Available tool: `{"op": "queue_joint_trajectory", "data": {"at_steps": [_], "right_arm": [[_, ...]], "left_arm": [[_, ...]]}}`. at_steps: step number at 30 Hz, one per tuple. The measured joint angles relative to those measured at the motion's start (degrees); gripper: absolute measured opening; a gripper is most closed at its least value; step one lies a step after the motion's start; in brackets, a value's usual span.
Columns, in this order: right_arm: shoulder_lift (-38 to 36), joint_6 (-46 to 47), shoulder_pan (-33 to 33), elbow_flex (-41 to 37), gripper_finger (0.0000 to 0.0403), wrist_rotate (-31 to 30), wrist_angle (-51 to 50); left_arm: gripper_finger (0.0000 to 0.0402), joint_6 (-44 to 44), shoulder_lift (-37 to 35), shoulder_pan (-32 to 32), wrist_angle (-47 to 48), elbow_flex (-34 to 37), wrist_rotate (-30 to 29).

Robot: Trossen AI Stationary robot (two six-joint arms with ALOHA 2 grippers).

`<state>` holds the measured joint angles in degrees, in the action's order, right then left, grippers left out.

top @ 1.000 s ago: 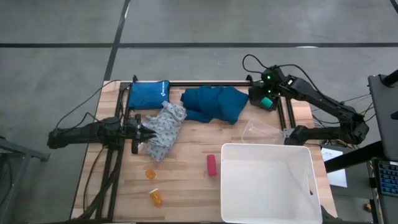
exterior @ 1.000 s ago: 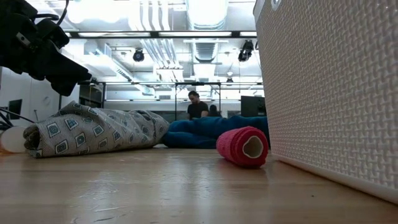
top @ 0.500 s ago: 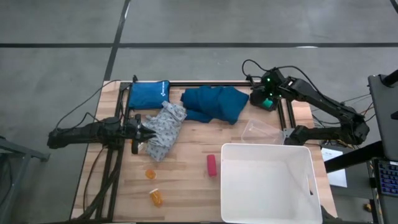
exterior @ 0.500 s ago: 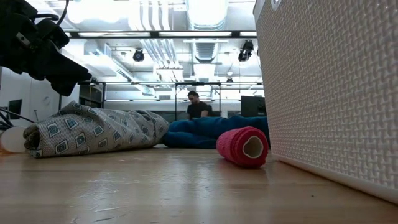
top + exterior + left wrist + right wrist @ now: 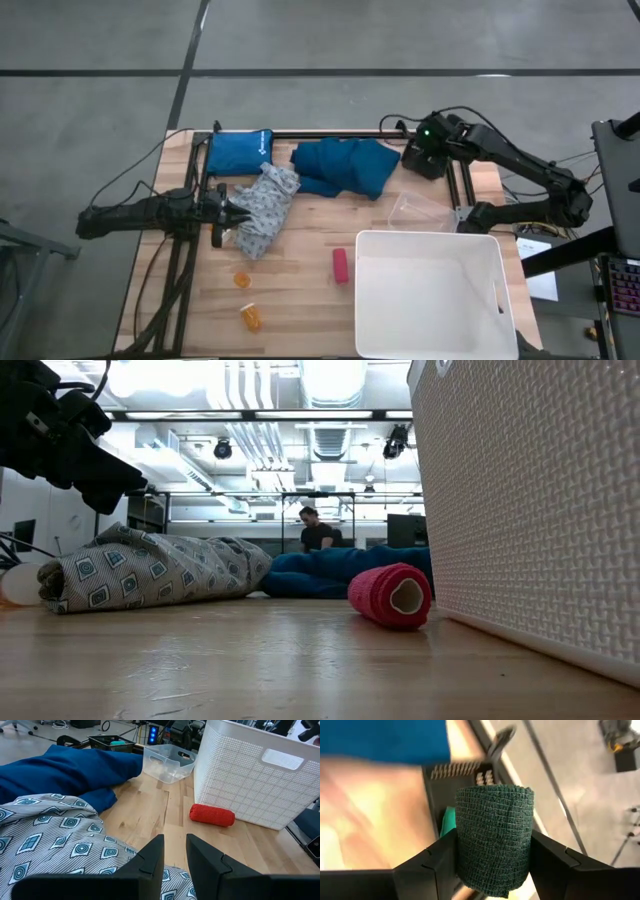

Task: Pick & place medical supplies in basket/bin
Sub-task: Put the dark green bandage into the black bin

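Green bandage roll (image 5: 494, 837): soft, light, squashy; held across sides by right gripper (image 5: 424, 160) at table's 1 o'clock corner. White tub (image 5: 432, 292) at 5 o'clock. Left gripper (image 5: 173, 855) narrowly parted, empty, over patterned garment (image 5: 261, 208).

High view looks straight down; low view sits at tabletop level — both share the pink-red cylinder (image 5: 340, 265).
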<state>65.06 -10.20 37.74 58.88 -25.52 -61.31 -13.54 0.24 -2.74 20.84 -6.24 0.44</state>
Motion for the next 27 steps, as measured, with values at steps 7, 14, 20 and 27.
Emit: {"op": "queue_joint_trajectory", "data": {"at_steps": [7,14,20,27], "right_arm": [[0.04,3.81,0.02,-3.76,0.0196,-2.74,-4.24],[-0.02,6.63,0.02,-7.85,0.0196,-2.98,-3.98],[-0.02,11.87,0.04,-12.08,0.0196,-2.97,-0.16],[-0.04,12.91,0.04,-15.67,0.0196,-3.05,5.27]], "left_arm": [[0.0087,0.00,-0.01,0.00,0.00,0.01,-0.01],[0.0087,0.00,0.01,0.01,0.01,0.01,-0.01],[0.0088,0.00,0.01,0.02,0.01,0.01,-0.01],[0.0088,0.00,0.01,0.01,0.00,0.01,0.00]]}}
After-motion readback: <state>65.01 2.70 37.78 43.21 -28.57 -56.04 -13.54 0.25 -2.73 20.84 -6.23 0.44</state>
